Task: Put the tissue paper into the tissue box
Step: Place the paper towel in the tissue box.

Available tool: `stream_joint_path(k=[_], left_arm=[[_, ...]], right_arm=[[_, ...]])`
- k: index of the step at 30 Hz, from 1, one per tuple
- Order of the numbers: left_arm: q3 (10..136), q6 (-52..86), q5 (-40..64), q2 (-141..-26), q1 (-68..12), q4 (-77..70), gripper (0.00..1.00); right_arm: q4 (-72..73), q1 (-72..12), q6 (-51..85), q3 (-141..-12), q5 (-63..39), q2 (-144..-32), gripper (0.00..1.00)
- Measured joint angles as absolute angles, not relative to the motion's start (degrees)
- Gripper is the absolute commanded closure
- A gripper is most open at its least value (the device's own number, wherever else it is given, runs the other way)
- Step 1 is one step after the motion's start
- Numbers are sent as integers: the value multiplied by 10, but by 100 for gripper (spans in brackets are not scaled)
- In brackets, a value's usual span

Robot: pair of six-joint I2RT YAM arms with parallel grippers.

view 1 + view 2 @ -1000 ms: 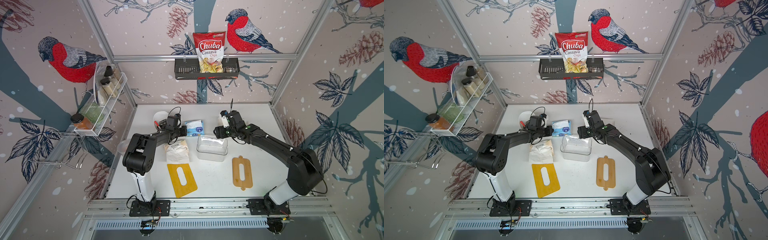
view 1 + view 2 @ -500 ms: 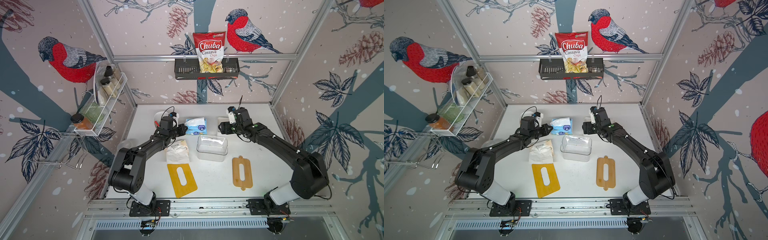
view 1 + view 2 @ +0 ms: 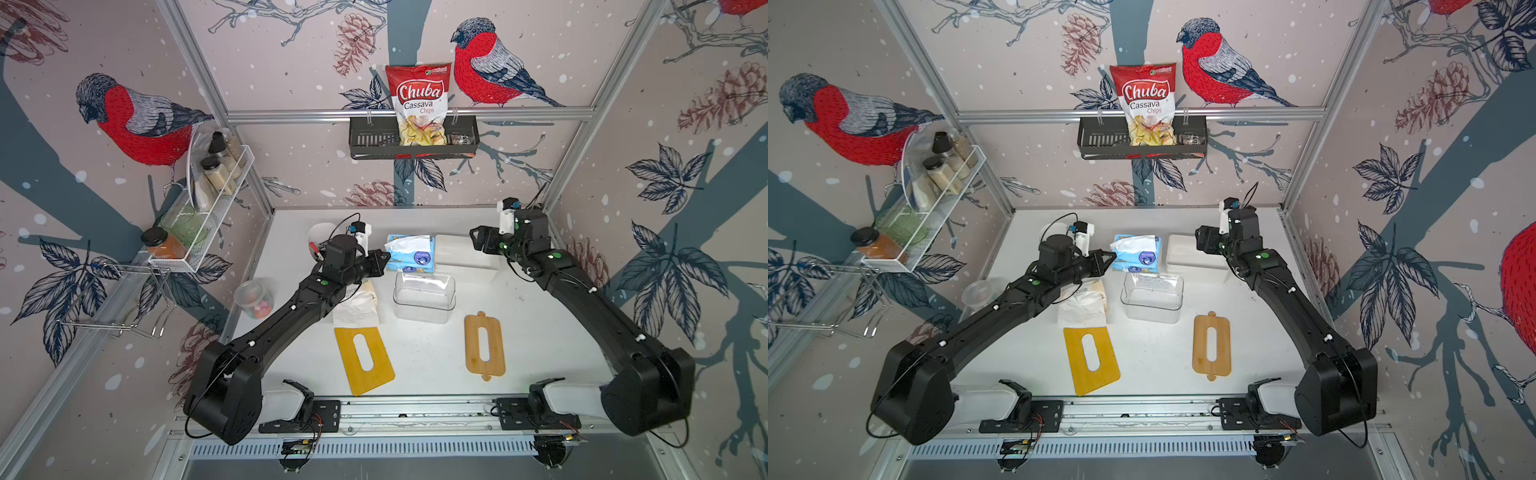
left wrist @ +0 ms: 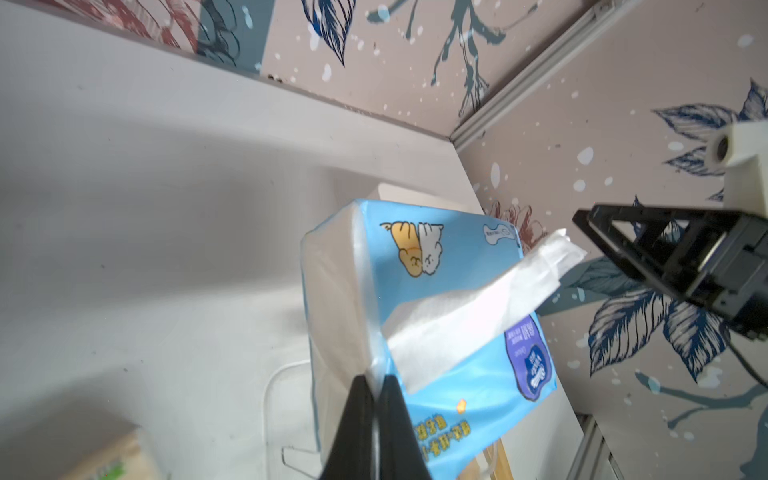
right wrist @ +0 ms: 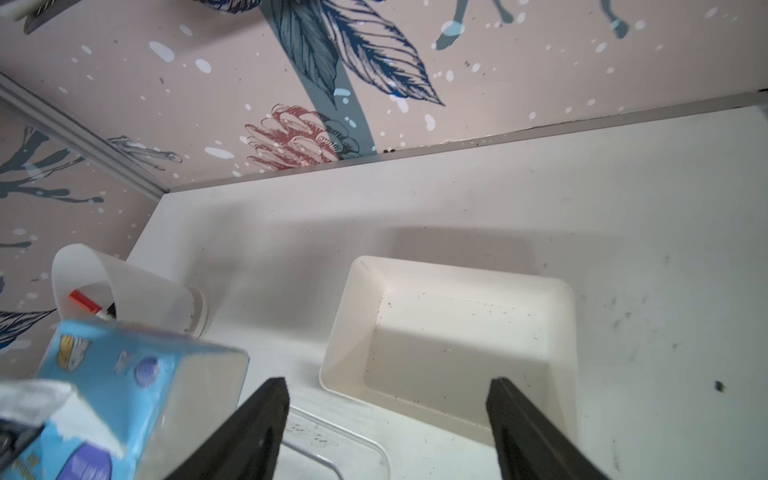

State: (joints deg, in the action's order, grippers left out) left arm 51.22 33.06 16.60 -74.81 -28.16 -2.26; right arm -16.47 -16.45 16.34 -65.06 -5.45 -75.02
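Pinches pack [image 3: 409,253] by wrapper seam in clamped left gripper [image 4: 374,382], lifted toward far edge of table [image 3: 540,332], beside white box [image 5: 457,345]. Holds right gripper [image 5: 388,384] wide, empty. Not boxed yet; remains to lower in, release.

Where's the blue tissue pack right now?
In both top views the blue tissue pack is mid-table near the back wall, its edge pinched by the left gripper, just behind the clear box and beside the white box.
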Motion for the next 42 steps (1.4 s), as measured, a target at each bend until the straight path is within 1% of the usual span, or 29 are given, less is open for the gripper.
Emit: stream_joint_path(k=[4, 9, 13, 19, 35, 42], left_arm=[[510, 345, 128, -738, -342, 20, 100], [518, 366, 99, -749, -387, 61, 100], [516, 386, 75, -756, -396, 75, 100], [505, 418, 71, -771, -405, 75, 100], [504, 425, 9, -839, -441, 65, 100], [507, 413, 0, -857, -445, 51, 91]], right_arm=[[-166, -147, 162, -640, -40, -744, 19], [-166, -145, 162, -630, -31, -743, 19], [-165, -145, 162, -623, -30, -744, 19], [-165, -146, 162, -616, -30, -744, 19], [-163, -155, 158, -589, -45, -739, 17], [-164, -160, 158, -579, -46, -738, 17]])
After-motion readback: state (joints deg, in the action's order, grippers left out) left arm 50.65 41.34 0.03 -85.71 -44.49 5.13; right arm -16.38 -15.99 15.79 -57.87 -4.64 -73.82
